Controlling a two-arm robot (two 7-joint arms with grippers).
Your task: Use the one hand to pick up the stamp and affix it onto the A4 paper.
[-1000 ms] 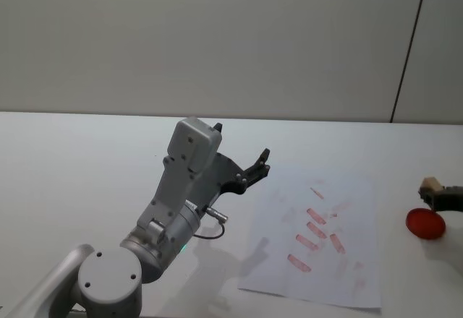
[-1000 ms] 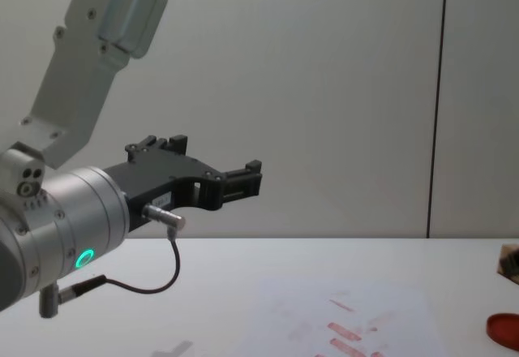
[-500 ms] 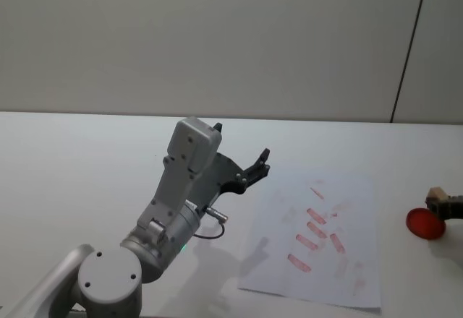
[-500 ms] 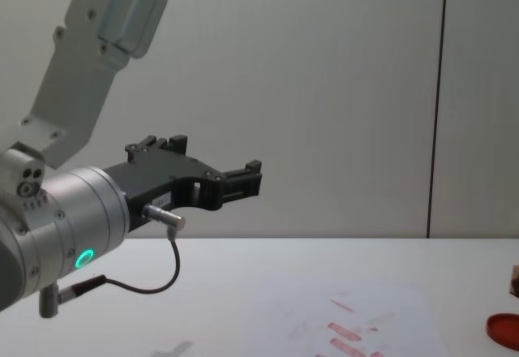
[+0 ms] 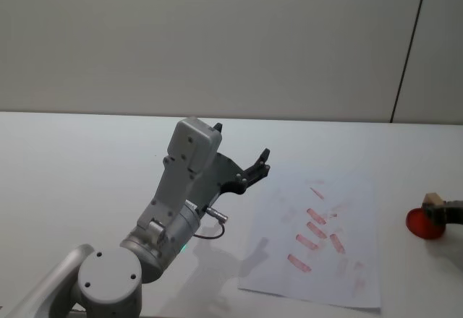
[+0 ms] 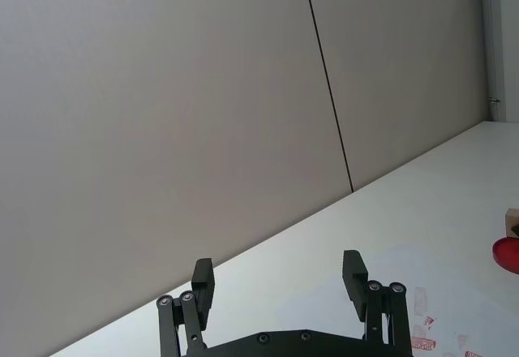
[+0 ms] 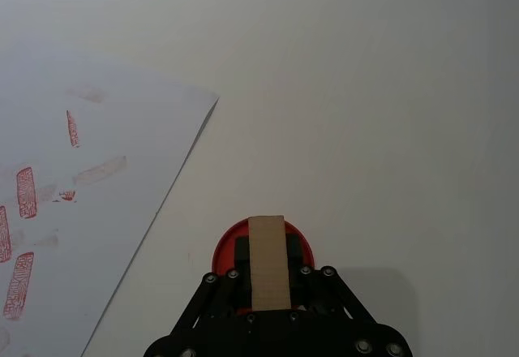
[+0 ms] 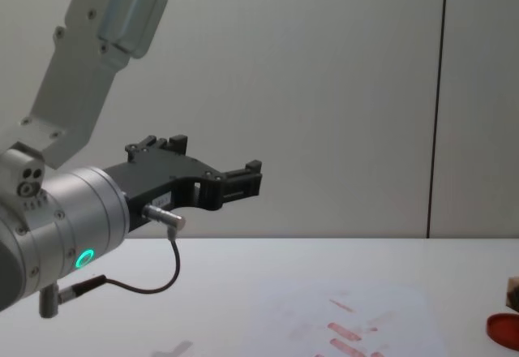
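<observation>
Pale tan wooden rectangular stamp (image 7: 267, 261) sits clamped between the fingers of the black two-fingered right gripper (image 7: 268, 280), directly over the flat round red ink pad (image 7: 223, 247), lower than half a second ago and now down at pad level at the head view's right edge. Pad lies on the white table (image 5: 87, 152), just beside the thin white A4 paper (image 5: 278, 260) with red marks. Left gripper (image 8: 240, 180) with green ring hangs raised over the table's left, fingers spread, unchanged.
</observation>
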